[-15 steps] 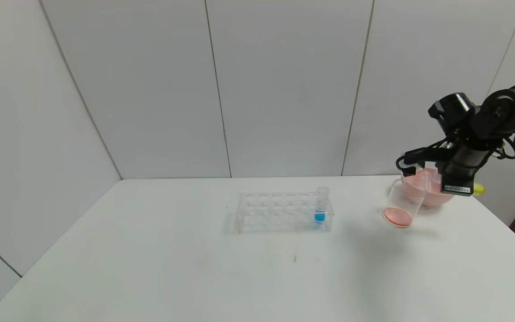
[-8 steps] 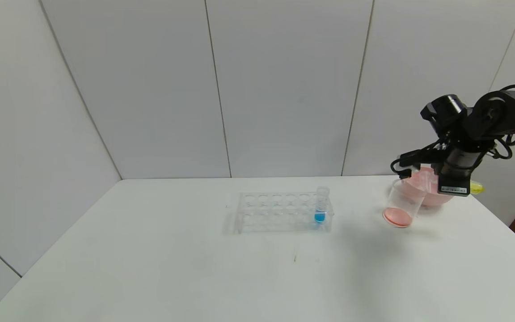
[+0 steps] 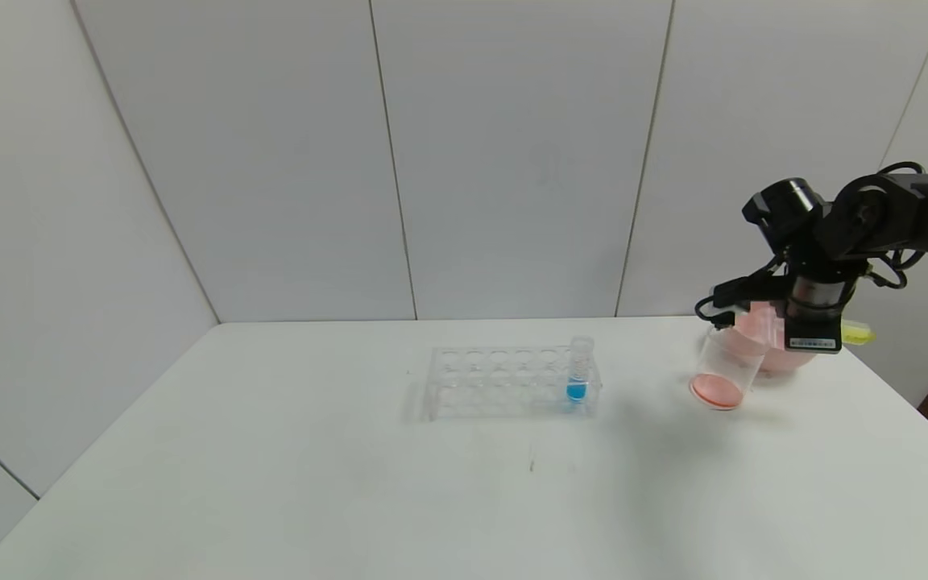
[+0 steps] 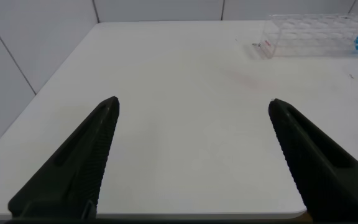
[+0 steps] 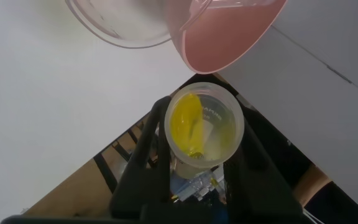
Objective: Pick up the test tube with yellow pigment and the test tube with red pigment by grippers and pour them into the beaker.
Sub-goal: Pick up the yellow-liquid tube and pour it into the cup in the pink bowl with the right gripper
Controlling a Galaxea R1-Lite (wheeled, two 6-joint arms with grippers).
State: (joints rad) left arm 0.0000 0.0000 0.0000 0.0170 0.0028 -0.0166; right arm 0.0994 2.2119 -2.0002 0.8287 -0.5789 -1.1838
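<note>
My right gripper (image 5: 202,121) is shut on the test tube with yellow pigment (image 5: 199,126), which shows end-on between the black fingers. In the head view the tube's yellow end (image 3: 857,332) sticks out to the right of the wrist. It hangs above the table's far right, just right of and above the beaker (image 3: 722,371). The beaker (image 5: 115,26) is clear and holds a red-orange layer at its base. The test tube with red pigment is out of view. My left gripper (image 4: 192,102) is open over bare table, far from the rack.
A pink bowl (image 3: 782,354) stands right behind the beaker, under my right wrist. A clear tube rack (image 3: 504,383) in the table's middle holds one blue-liquid tube (image 3: 577,372). The table's right edge (image 3: 907,403) is close to the bowl.
My right arm has shifted a little left toward the beaker and turned at the wrist, carrying the yellow tube with it. Rack, beaker and bowl have not moved.
</note>
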